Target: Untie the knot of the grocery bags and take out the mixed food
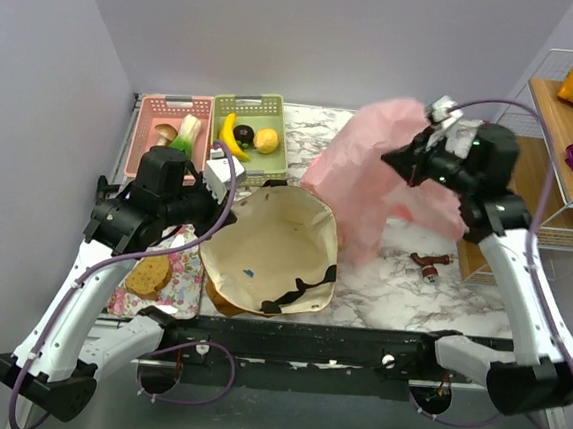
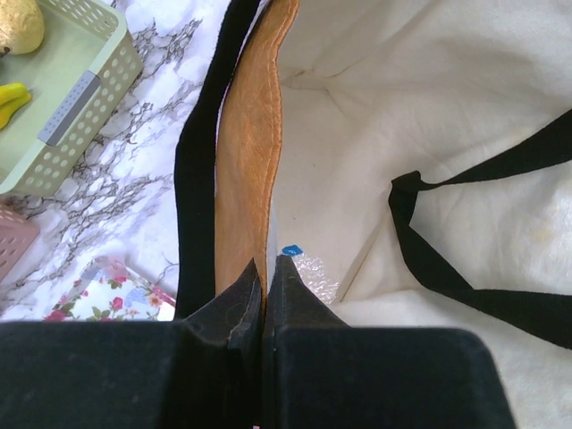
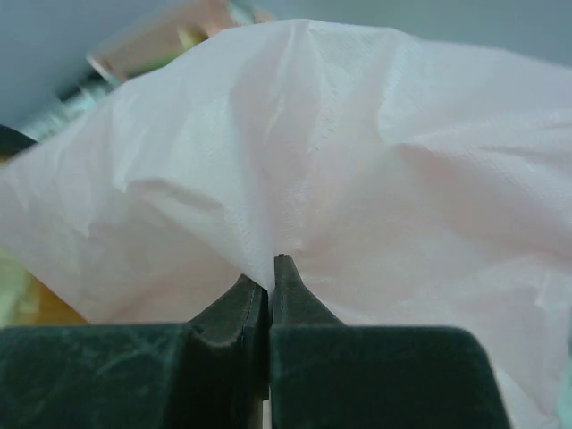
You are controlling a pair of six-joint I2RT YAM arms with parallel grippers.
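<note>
Aloft, the right gripper (image 3: 270, 268) is clamped fully shut on the pink bag (image 3: 357, 161), over the worktop's (image 1: 391, 284) far right; the left gripper (image 2: 265, 268) is pinched shut on the tote's (image 2: 250, 161) rim, on its left side.

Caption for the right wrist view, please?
Right gripper shut on a fold of the thin, crinkly pink plastic bag, which fills most of the view.
</note>
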